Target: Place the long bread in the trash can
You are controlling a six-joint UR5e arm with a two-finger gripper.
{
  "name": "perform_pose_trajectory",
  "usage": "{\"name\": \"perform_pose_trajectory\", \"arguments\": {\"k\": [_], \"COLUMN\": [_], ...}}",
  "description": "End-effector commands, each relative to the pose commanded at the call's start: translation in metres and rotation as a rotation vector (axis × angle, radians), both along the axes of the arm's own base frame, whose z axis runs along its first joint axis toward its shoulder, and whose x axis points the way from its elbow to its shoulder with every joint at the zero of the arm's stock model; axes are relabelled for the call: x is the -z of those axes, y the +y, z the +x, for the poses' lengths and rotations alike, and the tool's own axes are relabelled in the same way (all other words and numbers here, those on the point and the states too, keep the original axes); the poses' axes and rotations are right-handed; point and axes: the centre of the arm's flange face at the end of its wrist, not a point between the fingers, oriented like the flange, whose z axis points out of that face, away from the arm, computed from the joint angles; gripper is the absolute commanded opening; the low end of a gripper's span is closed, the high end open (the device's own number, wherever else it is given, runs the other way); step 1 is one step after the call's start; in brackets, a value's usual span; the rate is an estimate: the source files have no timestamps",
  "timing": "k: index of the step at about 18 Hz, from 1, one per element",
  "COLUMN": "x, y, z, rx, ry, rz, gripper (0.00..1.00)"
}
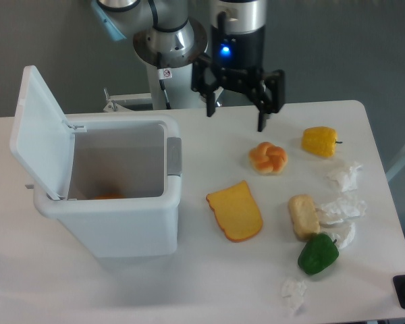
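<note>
The trash can (108, 216) is a large white bin at the left of the table, with its lid (40, 131) standing open. A small orange patch (108, 196) shows at the bottom inside it, likely part of the long bread; the rest is hidden by the bin's wall. My gripper (236, 121) hangs above the back of the table, right of the bin. Its fingers are spread apart and hold nothing.
A round knotted roll (268, 157), a yellow pepper (320, 141), an orange-yellow toast slice (235, 212), a pale bread piece (302, 217) and a green pepper (318, 254) lie on the right half. Crumpled white papers (342, 210) lie near the right edge.
</note>
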Motion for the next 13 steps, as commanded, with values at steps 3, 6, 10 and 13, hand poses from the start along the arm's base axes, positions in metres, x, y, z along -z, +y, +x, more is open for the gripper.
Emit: {"name": "perform_pose_trajectory", "arguments": {"k": [3, 6, 10, 13], "x": [-0.005, -0.007, -0.007, -0.01], "y": [-0.019, -0.037, -0.072, -0.097], "z": [-0.016, -0.027, -0.04, -0.049], "rx": [0.007, 0.024, 0.059, 0.104], "ry": [0.02, 0.036, 0.034, 0.039], "rz": [-0.01, -0.023, -0.076, -0.098], "gripper": [1.0, 1.0, 1.0, 1.0]}}
